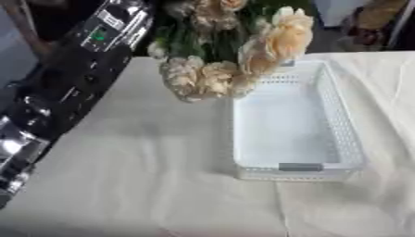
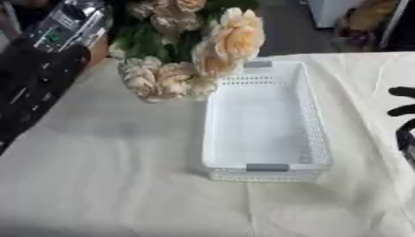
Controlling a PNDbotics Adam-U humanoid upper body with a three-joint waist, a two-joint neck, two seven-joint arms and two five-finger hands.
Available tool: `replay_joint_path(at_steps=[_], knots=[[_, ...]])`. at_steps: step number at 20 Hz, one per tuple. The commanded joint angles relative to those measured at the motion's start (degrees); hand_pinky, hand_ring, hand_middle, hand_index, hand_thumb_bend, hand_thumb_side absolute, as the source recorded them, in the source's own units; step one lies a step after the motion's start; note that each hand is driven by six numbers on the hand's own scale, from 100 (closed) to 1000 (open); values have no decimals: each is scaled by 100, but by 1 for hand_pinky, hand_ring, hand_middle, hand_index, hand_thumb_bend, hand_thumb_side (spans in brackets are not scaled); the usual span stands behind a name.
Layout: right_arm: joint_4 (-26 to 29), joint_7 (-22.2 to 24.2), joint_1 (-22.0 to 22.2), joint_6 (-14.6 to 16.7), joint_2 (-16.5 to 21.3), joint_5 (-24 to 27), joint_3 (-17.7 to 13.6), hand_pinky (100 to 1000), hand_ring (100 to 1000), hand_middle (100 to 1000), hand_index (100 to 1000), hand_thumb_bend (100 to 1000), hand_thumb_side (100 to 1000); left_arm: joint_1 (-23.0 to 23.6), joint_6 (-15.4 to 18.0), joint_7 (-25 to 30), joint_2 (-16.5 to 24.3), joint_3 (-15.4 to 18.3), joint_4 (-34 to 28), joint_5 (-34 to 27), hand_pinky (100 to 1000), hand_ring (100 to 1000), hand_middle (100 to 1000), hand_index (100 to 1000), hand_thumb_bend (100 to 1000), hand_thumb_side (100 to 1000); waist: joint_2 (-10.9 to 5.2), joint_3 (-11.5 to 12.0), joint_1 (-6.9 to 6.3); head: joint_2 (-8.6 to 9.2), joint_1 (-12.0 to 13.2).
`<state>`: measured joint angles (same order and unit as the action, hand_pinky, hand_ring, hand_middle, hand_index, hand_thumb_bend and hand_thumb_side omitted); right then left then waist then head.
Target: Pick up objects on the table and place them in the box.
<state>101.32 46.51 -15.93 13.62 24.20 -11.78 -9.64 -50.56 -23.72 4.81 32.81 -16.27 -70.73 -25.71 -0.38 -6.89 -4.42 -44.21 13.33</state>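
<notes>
Up near the far left, the left arm [image 1: 69, 78] stretched across the cloth-covered bench [image 1: 138, 176], and its robot hand was clenched on the stems of the flowers [image 1: 215, 76]. The flowers, cream and peach with dark green leaves, hung in the air above the far left corner of the box [image 2: 267, 122], their lowest blooms overlapping its rim. The box itself, white with perforated walls and a grey tab on its near end, sat on the cloth well to the left of the right robot hand [image 2: 403, 118]. That hand showed only in the right eye view, at the right edge: a few dark fingers [image 2: 401, 91] poking in, slightly curled, holding nothing. Inside the box I saw only its bare white floor.
</notes>
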Motion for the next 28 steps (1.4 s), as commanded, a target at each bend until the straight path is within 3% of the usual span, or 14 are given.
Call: replay_joint_path(at_steps=[1, 14, 15, 16, 18, 19, 20, 21, 22, 23, 28], knots=[[103, 21, -62, 12, 78, 21, 2, 642, 808, 952, 1000, 100, 295, -234, 166, 7, -213, 27, 303, 170, 100, 100, 215, 325, 100, 360, -46, -10, 54, 9, 74], [121, 191, -124, 40, 8, 44, 102, 643, 804, 945, 1000, 100, 302, -556, 503, 311, -1359, -149, 1421, 1092, 100, 100, 214, 324, 100, 347, 18, -86, 87, 9, 243], [120, 219, -131, 42, 3, 48, 115, 644, 803, 943, 1000, 100, 303, -552, 506, 336, -1445, -172, 1485, 1181, 100, 100, 215, 325, 100, 258, 19, -96, 86, 9, 256], [118, 259, -139, 43, -3, 50, 131, 644, 803, 942, 1000, 100, 312, -547, 509, 357, -1540, -198, 1543, 1285, 100, 100, 215, 326, 100, 340, 21, -103, 86, 9, 266], [116, 379, -157, 47, -11, 53, 168, 649, 799, 930, 1000, 100, 326, -532, 530, 366, -1683, -245, 1617, 1566, 100, 100, 237, 350, 100, 329, 23, -118, 82, 9, 288], [116, 452, -165, 50, -14, 55, 186, 650, 791, 910, 1000, 100, 354, -526, 558, 353, -1723, -288, 1623, 1789, 167, 236, 430, 522, 100, 548, 23, -126, 78, 9, 300], [112, 500, -173, 55, -14, 50, 214, 650, 793, 913, 1000, 100, 347, -515, 595, 335, -1751, -349, 1610, 2120, 100, 164, 371, 477, 100, 461, 23, -133, 75, 9, 313], [107, 524, -178, 61, -14, 43, 242, 650, 785, 894, 1000, 100, 390, -498, 628, 357, -1785, -369, 1608, 2398, 482, 570, 718, 736, 147, 961, 24, -137, 72, 9, 321], [98, 535, -185, 71, -12, 31, 287, 650, 785, 894, 1000, 100, 390, -480, 661, 443, -1811, -425, 1613, 2714, 482, 570, 718, 736, 147, 961, 24, -143, 69, 9, 331], [87, 541, -191, 81, -9, 14, 329, 649, 780, 883, 1000, 100, 417, -463, 691, 557, -1830, -458, 1624, 3030, 606, 713, 821, 816, 337, 1000, 26, -144, 66, 9, 336], [37, 546, -212, 140, -6, -69, 454, 651, 777, 872, 985, 100, 458, -372, 867, 986, -1938, -334, 1752, 4188, 699, 816, 916, 915, 426, 1000, 36, -143, 66, 9, 347]])
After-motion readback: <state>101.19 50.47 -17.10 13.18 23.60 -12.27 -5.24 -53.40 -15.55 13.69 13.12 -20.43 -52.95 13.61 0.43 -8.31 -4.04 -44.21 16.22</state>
